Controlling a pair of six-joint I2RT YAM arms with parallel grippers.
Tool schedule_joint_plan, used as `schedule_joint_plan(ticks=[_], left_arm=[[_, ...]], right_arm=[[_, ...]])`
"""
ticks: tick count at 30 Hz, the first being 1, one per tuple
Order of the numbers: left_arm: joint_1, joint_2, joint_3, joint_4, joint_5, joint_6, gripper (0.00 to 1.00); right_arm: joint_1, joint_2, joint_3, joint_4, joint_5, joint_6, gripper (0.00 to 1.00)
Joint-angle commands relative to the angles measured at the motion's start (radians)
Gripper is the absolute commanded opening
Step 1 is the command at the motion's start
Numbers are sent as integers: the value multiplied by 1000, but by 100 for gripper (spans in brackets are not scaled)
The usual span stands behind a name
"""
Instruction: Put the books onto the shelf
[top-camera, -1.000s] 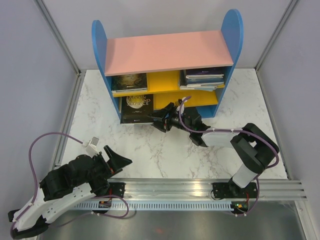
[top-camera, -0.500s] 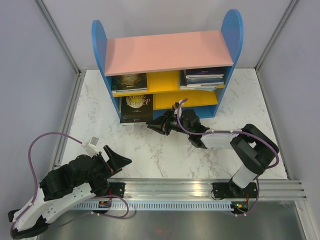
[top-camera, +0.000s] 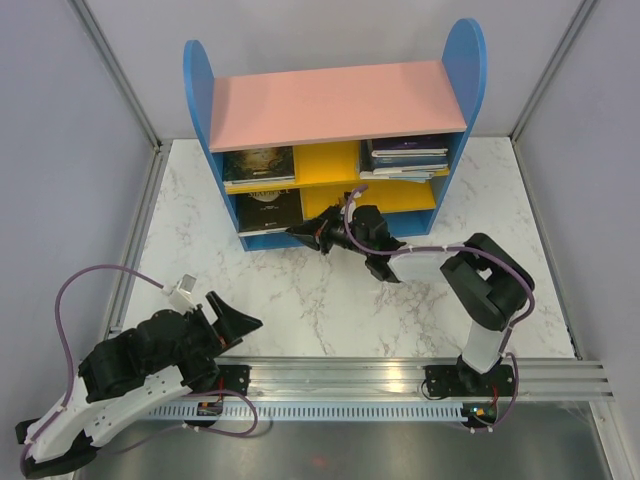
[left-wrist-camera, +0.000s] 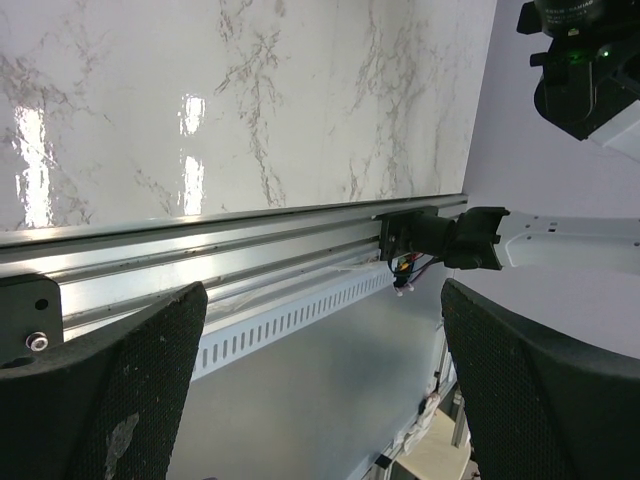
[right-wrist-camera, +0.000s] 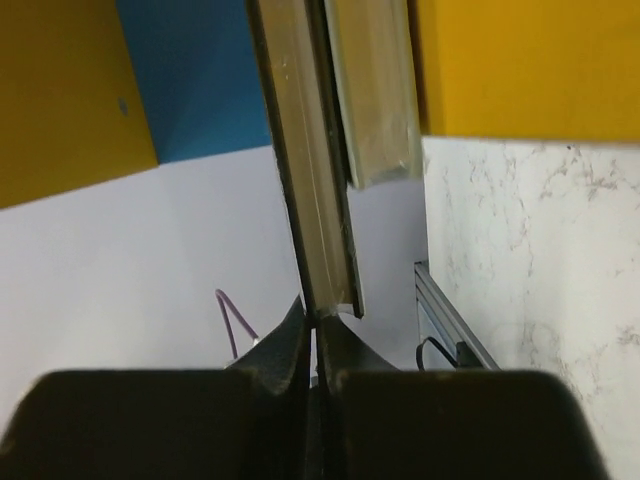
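The shelf (top-camera: 330, 100) stands at the back of the table, with blue sides, a pink top and yellow boards. A black book (top-camera: 268, 210) lies in its lower left bay. My right gripper (top-camera: 298, 232) is shut, and its tips press against that book's near edge. In the right wrist view the shut fingertips (right-wrist-camera: 317, 325) meet the corner of the book's pale page edge (right-wrist-camera: 315, 200); nothing sits between them. A dark book (top-camera: 258, 163) lies on the upper left board and a stack of books (top-camera: 405, 157) on the upper right. My left gripper (top-camera: 235, 322) is open near the front rail.
The marble table (top-camera: 300, 300) stretches between the shelf and the metal rail (top-camera: 400, 375) that carries both arm bases. In the left wrist view the open gripper (left-wrist-camera: 320, 400) hangs over the rail (left-wrist-camera: 250, 250) and the grey floor strip. Grey walls close in both sides.
My right gripper closed and moved left and toward the shelf. The black book, which stuck out onto the table, has slid into the lower left bay. The left arm stayed still.
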Motion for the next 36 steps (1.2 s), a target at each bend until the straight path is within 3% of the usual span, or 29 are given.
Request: schedule_joint_plan(ticks=[1,16,19,20,22,23,26,32,35,36], left_arm=[[2,8,40,-25,-49,0,100],[0,20,83,-68,-97,9,100],[-2,43,96,-68,-100,29,100],[0,72,100,-70,-103,38,100],[-2,104,117,-68,-111,69,100],[0,149,122,-68,-114,79,100],[0,219,134,-45,-118,145,100],[1,472,131,80,-82,308,100],[44,626,152,134,-28,421,100],[123,656,154,187,10,459,100]], right_arm=[[-14,44,64,57,37,30,3],[-14,155,190,84,31,64,3],[-12,124,176,72,-3,9,9],[-11,108,161,55,-12,-16,18],[-5,34,149,-49,-40,-86,29],[0,6,133,-140,-46,-164,40],[35,-121,119,-381,-52,-362,53],[169,-352,55,-747,21,-629,56],[187,-460,-59,-767,64,-637,57],[187,-484,-84,-776,78,-637,58]])
